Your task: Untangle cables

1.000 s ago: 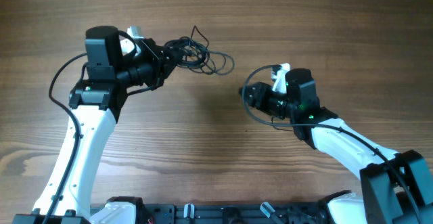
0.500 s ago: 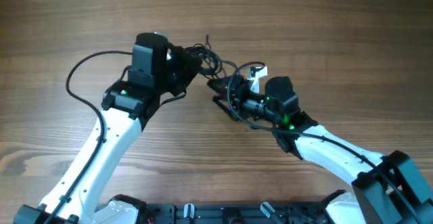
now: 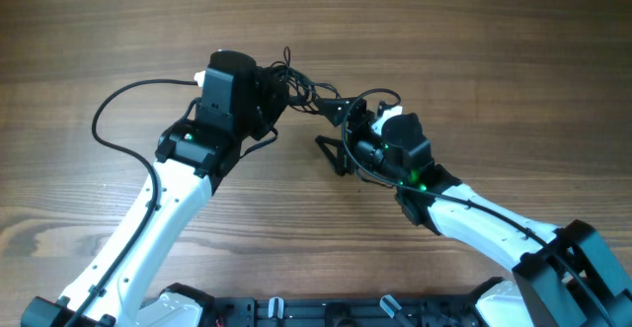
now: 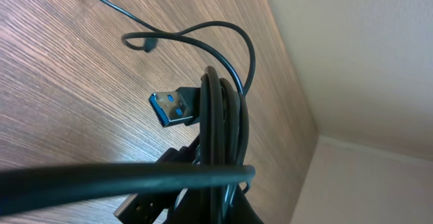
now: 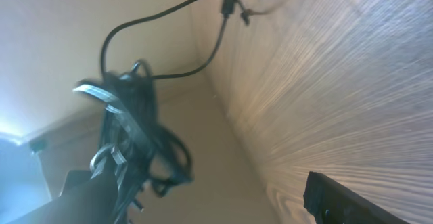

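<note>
Left gripper [image 3: 269, 98]: jaws together, clamped on the cables [image 3: 296, 78], a tangled bundle of thin black cords held over the far middle of the counter [image 3: 474, 50]. A blue-tongued USB plug [image 4: 174, 109] juts from the bundle. Right gripper [image 3: 332, 132]: jaws wide apart, just beside the bundle. Whether it touches the cords cannot be told.

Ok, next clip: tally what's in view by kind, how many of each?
Robot arms: 2
Tangled cable bundle: 1 (separate cords too knotted to count)
Total: 3
</note>
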You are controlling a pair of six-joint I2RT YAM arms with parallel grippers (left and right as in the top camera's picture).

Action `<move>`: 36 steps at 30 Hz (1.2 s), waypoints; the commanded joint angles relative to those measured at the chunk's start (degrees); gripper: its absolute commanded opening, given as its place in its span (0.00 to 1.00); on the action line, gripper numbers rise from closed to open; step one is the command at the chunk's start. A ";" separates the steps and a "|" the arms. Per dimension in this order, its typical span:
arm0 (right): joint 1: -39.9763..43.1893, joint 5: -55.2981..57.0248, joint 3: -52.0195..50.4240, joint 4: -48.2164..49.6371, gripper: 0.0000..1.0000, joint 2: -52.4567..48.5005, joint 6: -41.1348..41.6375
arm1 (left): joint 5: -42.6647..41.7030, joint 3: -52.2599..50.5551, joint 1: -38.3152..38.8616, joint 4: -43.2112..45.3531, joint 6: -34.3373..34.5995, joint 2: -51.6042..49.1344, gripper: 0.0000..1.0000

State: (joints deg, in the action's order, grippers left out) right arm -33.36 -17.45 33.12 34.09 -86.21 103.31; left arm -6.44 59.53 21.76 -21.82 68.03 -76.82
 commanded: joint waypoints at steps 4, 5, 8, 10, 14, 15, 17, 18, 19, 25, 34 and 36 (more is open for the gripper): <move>-0.87 2.49 0.09 -2.91 0.90 -0.11 0.28 | 0.94 0.72 0.85 1.31 1.49 0.98 0.04; -0.92 2.54 0.09 -2.95 0.90 -0.20 0.26 | 0.70 0.72 0.96 1.49 1.49 0.98 0.04; -0.92 3.93 0.09 -4.44 0.91 -0.26 0.20 | -2.27 0.72 1.03 1.49 1.49 0.98 0.04; -0.92 5.35 0.09 -5.75 0.91 -0.26 0.20 | -5.49 0.72 1.03 1.46 1.46 0.98 0.04; -0.92 7.89 0.09 -5.68 0.91 -0.26 0.35 | -10.60 0.70 2.29 1.01 1.51 0.98 0.04; -0.92 8.13 0.09 -5.70 0.91 -0.26 0.33 | -11.08 0.70 2.84 1.03 1.70 0.98 0.04; -0.90 9.77 0.09 -6.03 0.90 -0.26 0.26 | -12.11 0.70 4.28 1.03 3.74 0.98 0.04; -0.90 11.32 0.09 -6.47 0.89 -0.26 0.24 | -12.52 0.70 4.94 1.03 5.25 0.98 0.04; -0.90 12.76 0.09 -7.10 0.83 -0.26 0.31 | -12.68 0.70 5.64 1.05 6.67 0.98 0.04; -0.85 15.87 0.09 -9.57 0.49 -0.26 4.26 | -14.16 0.70 7.34 1.01 15.10 0.98 0.04; -0.79 13.97 0.09 -8.68 0.05 -0.26 15.37 | -12.98 0.70 10.88 1.01 29.07 0.98 0.04; -0.79 12.96 0.09 -8.68 0.05 -0.26 11.52 | -11.19 0.70 10.88 1.03 29.94 0.98 0.04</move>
State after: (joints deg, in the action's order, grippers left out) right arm -34.09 -3.01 33.12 25.02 -86.21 116.81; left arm -17.61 59.53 31.77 -20.95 93.47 -76.82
